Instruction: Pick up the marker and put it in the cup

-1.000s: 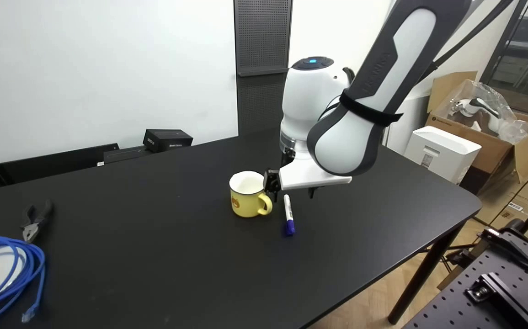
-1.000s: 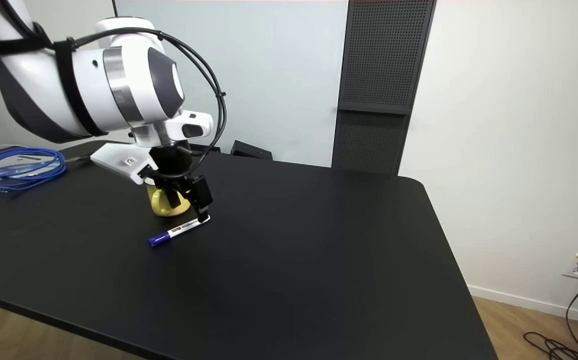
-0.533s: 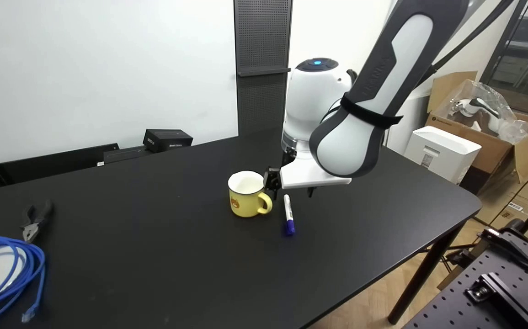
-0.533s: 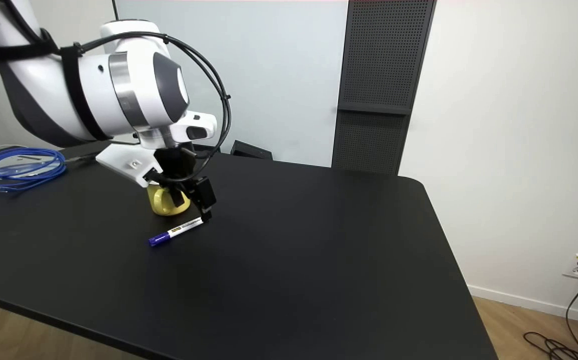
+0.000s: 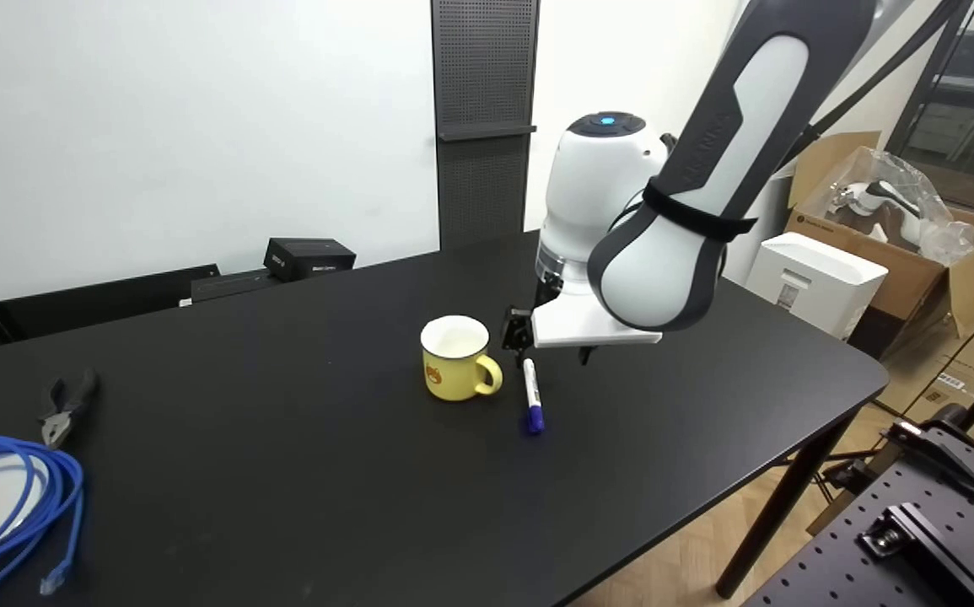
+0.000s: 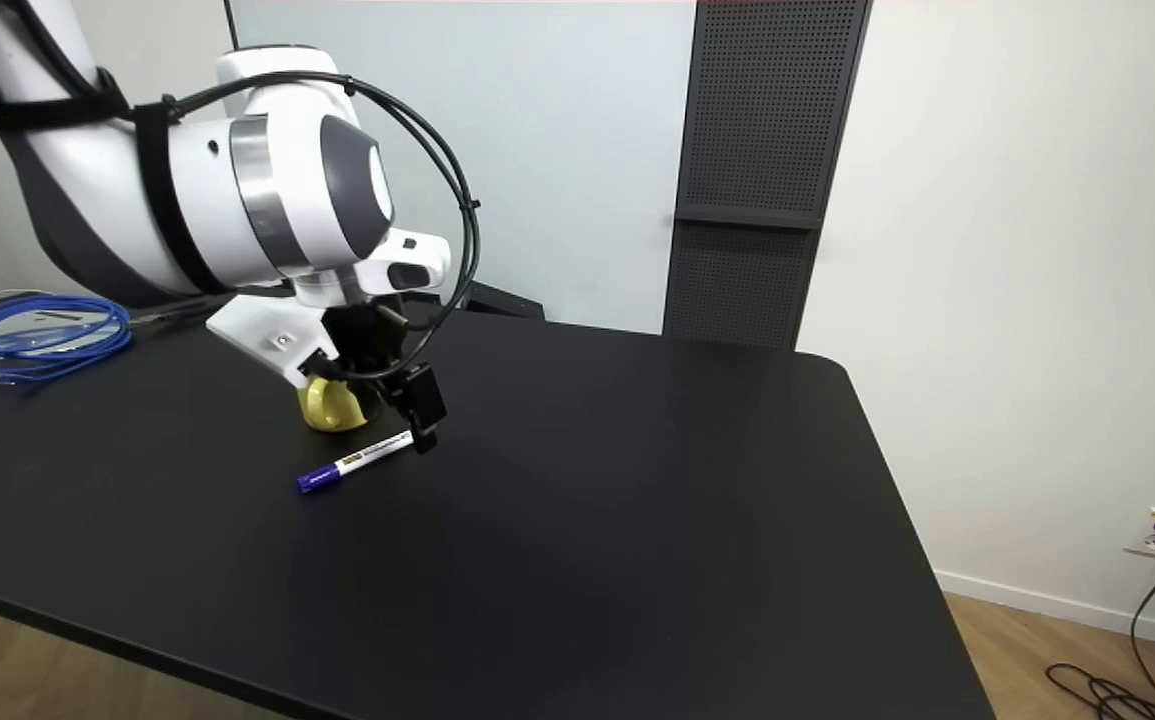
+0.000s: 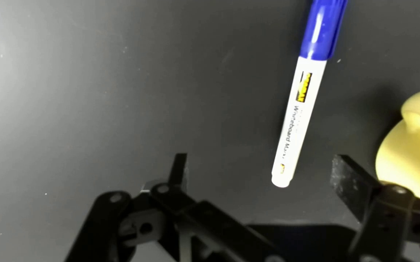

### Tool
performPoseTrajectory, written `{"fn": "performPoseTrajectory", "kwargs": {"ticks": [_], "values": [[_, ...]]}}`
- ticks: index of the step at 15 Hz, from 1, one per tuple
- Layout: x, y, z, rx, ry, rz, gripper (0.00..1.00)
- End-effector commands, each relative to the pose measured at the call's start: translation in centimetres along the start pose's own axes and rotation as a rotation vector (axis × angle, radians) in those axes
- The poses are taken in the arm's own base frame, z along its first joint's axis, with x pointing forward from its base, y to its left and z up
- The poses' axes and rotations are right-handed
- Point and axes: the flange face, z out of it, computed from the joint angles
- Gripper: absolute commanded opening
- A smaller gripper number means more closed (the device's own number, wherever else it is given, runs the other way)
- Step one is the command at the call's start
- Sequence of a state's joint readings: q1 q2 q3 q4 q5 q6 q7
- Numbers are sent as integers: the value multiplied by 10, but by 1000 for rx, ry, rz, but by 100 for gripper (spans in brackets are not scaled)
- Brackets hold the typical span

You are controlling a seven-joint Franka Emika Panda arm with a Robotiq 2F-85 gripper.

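The marker (image 5: 531, 388), white with a dark blue cap, lies flat on the black table in both exterior views (image 6: 365, 456). In the wrist view the marker (image 7: 300, 105) slants with its cap at the top. The yellow cup (image 5: 449, 377) stands upright beside it, its handle towards the marker. The cup is partly covered by the gripper in an exterior view (image 6: 325, 405) and cut off at the right of the wrist view (image 7: 410, 156). My gripper (image 7: 260, 158) is open and empty above the table. The marker's white end shows between its fingers, closer to the cup-side finger.
A coiled blue cable (image 5: 56, 506) and pliers (image 5: 63, 411) lie at the table's left end. Black boxes (image 5: 309, 258) stand along the wall edge. A cardboard box (image 5: 917, 270) and a white box (image 5: 815, 282) stand beyond the table.
The gripper has moved sideways away from the cup, so its fingers have come nearer to straddling the marker's white end. It has stayed open. The marker has not visibly moved.
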State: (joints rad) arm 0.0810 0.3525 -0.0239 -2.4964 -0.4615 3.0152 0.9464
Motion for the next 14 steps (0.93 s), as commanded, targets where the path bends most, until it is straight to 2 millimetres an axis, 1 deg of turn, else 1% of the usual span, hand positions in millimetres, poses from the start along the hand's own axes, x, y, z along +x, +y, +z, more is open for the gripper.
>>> {"fn": "performPoseTrajectory", "kwargs": {"ticks": [1, 6, 14], "values": [[-5, 8, -1, -7, -3, 42, 100], [-11, 10, 6, -27, -23, 41, 100], [-19, -1, 12, -42, -32, 13, 100]]}}
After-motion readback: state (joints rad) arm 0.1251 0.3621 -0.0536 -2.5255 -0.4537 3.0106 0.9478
